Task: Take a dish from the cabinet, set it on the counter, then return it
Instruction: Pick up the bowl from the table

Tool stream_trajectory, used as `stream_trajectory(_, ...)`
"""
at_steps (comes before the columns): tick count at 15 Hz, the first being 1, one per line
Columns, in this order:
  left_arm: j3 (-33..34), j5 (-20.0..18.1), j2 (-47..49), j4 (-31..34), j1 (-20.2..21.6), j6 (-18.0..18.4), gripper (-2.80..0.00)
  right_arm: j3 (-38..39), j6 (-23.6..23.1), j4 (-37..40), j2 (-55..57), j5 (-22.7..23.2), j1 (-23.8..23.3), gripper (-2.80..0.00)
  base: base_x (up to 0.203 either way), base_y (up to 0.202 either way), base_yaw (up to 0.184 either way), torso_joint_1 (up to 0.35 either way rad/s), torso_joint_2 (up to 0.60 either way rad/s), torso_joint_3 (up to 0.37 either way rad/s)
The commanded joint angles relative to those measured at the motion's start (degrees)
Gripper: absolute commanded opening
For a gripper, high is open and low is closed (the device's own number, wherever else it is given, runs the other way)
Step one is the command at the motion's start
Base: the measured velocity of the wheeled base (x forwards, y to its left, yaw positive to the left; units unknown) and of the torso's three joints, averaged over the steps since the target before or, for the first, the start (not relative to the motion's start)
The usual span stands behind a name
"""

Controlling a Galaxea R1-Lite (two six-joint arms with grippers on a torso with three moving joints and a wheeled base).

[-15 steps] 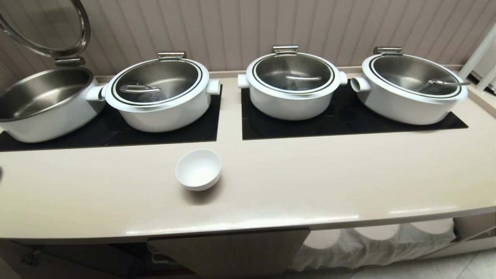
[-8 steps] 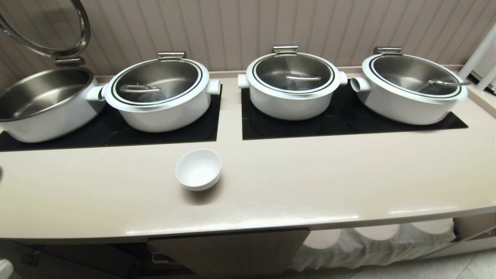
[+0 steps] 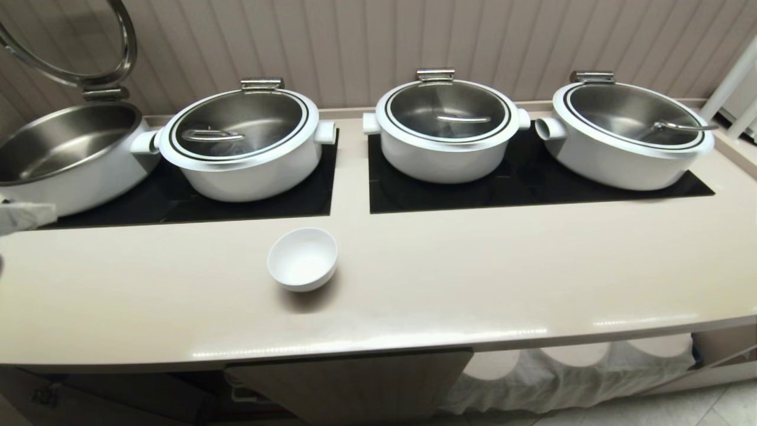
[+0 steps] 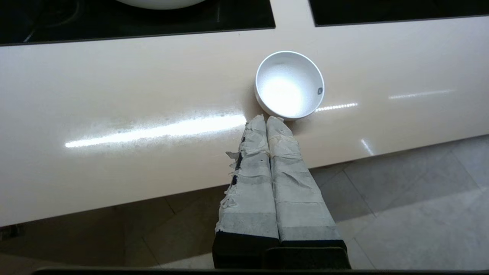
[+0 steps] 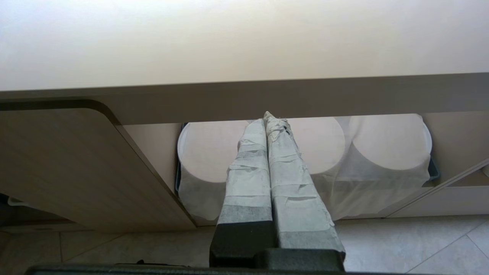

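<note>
dish sits upright on worktop, lower centre of head view, near the front edge. left pincer clenched, tips aimed at its rim; right pincer clenched by the cabinet. risk: going in clenched shoves the dish away or tips it.

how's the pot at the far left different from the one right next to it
The far-left pot stands open, its round lid tipped up against the wall, so its bare steel inside shows. The pot beside it is closed, a glass lid with a metal handle lying flat on top. The far-left pot is cut off by the picture's edge; its neighbour shows whole, with a stubby white handle on each side. Both are white-walled, steel-lined and sit on the same black panel.
</note>
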Motion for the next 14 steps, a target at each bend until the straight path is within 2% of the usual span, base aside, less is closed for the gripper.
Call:
stream_trajectory(1, -17.49, -0.02, 15.12, 13.83, -2.14, -0.90, -2.80, 0.00, 0.01, -0.02, 0.00, -0.01, 0.09, -2.80, 0.000, 0.000, 0.000, 0.000, 0.00, 0.000)
stream_trajectory(4, -37.67, 0.16, 28.76, 32.44, -6.57, -2.11, -2.80, 0.00, 0.02, -0.02, 0.00, -0.01, 0.00, -2.80, 0.000, 0.000, 0.000, 0.000, 0.00, 0.000)
stream_trajectory(5, -41.92, 0.38, 33.10, 37.68, -8.40, -2.61, -2.80, 0.00, 0.02, -0.02, 0.00, -0.01, 0.09, -2.80, 0.000, 0.000, 0.000, 0.000, 0.00, 0.000)
stream_trajectory(8, -44.87, 2.37, 40.57, 48.14, -12.46, -3.53, -2.80, 0.00, 0.02, -0.02, 0.00, -0.01, 0.00, -2.80, 0.000, 0.000, 0.000, 0.000, 0.00, 0.000)
stream_trajectory(14, -44.91, 4.50, 48.60, 49.28, -14.41, -5.91, -2.80, 0.00, -0.06, -0.02, 0.00, -0.01, 0.00, -2.80, 0.000, 0.000, 0.000, 0.000, 0.00, 0.000)
